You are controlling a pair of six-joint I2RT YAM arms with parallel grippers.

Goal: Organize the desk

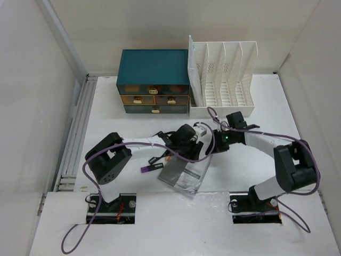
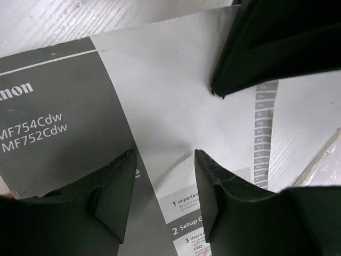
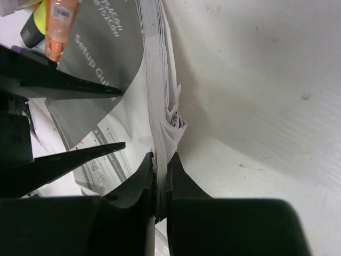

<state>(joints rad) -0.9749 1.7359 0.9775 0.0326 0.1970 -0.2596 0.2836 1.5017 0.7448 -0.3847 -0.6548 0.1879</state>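
White desk point(image 1: 256, 160) bears a light, floppy booklet point(image 1: 177, 174); your right gripper point(image 3: 161, 160) pinches its page edge, left gripper point(image 2: 165, 156) hangs open above. Clamp every page, since loose ones probably sag.

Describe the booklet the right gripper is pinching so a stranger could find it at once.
On the white desk, look in front of the teal drawer box, toward the middle. The booklet lies there, one edge pinched in the right gripper. Unlike the small purple item beside it, it is a grey-and-white paper manual bearing the model name MF754Cdw.
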